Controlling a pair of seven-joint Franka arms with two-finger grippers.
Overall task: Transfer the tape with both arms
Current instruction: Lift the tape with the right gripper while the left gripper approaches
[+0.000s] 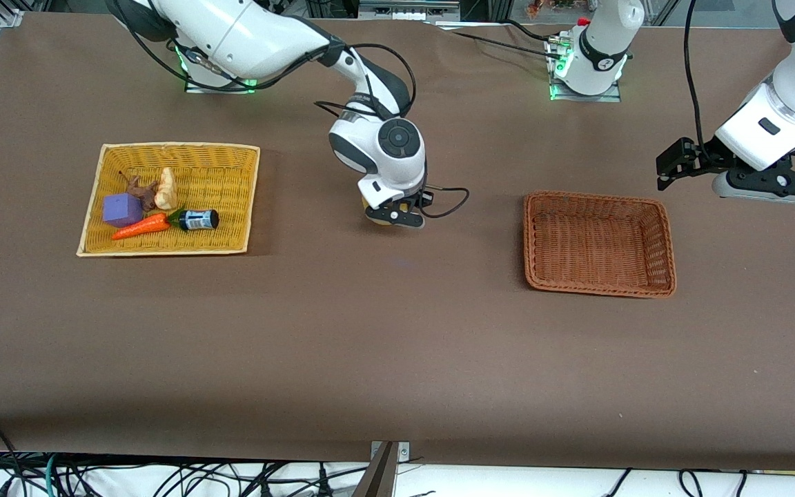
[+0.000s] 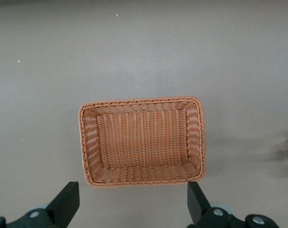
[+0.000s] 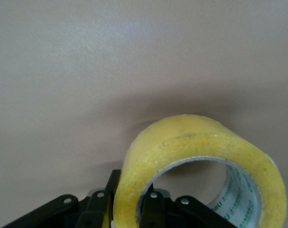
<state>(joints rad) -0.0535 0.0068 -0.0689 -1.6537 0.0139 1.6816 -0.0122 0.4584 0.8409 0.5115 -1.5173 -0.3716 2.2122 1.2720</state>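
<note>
Right tool (image 1: 395, 215), frame centre, clamps the tape (image 3: 200, 166) through its rim, carrying it over bare table (image 1: 370, 345). Left tool (image 2: 132, 209) waits spread above my brown basket (image 2: 141, 142), ready to receive.

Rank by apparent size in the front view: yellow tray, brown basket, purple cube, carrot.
1. Yellow tray, largest.
2. Brown basket, somewhat smaller.
3. Purple cube and carrot: too alike to rank; the carrot is longer, the cube bulkier.
</note>
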